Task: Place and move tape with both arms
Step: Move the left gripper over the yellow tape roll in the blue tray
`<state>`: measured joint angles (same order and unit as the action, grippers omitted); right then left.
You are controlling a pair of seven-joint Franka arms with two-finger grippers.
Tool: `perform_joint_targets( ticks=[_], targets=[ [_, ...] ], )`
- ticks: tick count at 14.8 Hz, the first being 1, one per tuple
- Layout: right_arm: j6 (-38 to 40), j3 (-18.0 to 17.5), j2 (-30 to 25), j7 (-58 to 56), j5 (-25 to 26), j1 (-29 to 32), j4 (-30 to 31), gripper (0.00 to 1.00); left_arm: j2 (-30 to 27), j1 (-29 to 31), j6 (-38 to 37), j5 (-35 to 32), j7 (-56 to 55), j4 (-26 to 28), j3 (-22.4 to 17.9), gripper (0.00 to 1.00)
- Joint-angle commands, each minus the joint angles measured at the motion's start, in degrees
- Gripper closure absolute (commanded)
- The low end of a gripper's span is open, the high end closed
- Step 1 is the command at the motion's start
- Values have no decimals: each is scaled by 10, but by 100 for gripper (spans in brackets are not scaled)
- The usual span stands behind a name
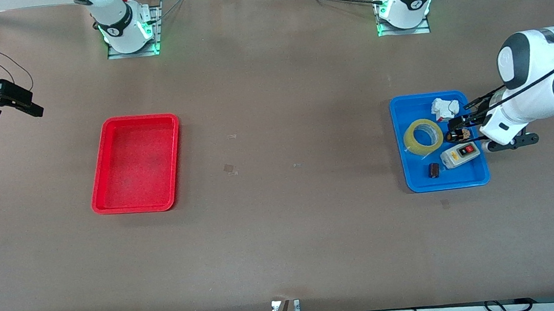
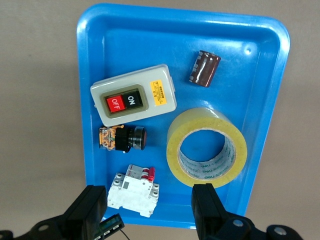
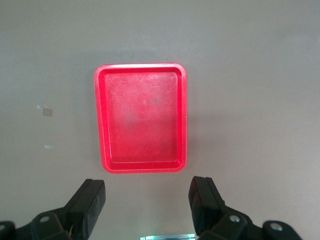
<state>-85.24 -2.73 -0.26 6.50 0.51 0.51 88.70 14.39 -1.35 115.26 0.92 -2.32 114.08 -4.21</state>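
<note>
At right of the front frame, tape (image 1: pixel 423 136): we see the yellowish roll lying flat in the blue tray (image 1: pixel 416 182), hollow core facing up, toward the left arm's end of the counter (image 1: pixel 286 247).
Tray neighbours: we count a white box with red and black buttons (image 1: pixel 460 155) beside the tape, a dark brown cylinder (image 1: pixel 433 170) lower in the frame, a white breaker with red levers (image 1: pixel 443 108) above the tape, and a black-and-orange push button (image 2: pixel 122 138) between box and breaker.
Left hand (image 1: pixel 462 118): we find it over the blue tray's edge, fingers (image 2: pixel 207 207) spread wide apart and gripping nothing; in its wrist view the tape sits just above one finger.
Red tray (image 1: pixel 135 163): we see it left of centre, well apart from the blue tray.
Right hand (image 1: pixel 9 104): we see it waiting at the upper left edge, fingers apart, holding nothing.
</note>
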Motion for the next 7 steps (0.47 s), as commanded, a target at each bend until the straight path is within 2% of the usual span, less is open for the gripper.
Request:
perform_joint_targets(
  ticks=[1,7],
  targets=[
    [-7,3,-6,-10,0,0,9,2,26,4,16,20,56,-2,3,0],
    [-8,4,-6,-12,-1,2,9,2,66,6,48,36,94,-1,3,0]
  ],
)
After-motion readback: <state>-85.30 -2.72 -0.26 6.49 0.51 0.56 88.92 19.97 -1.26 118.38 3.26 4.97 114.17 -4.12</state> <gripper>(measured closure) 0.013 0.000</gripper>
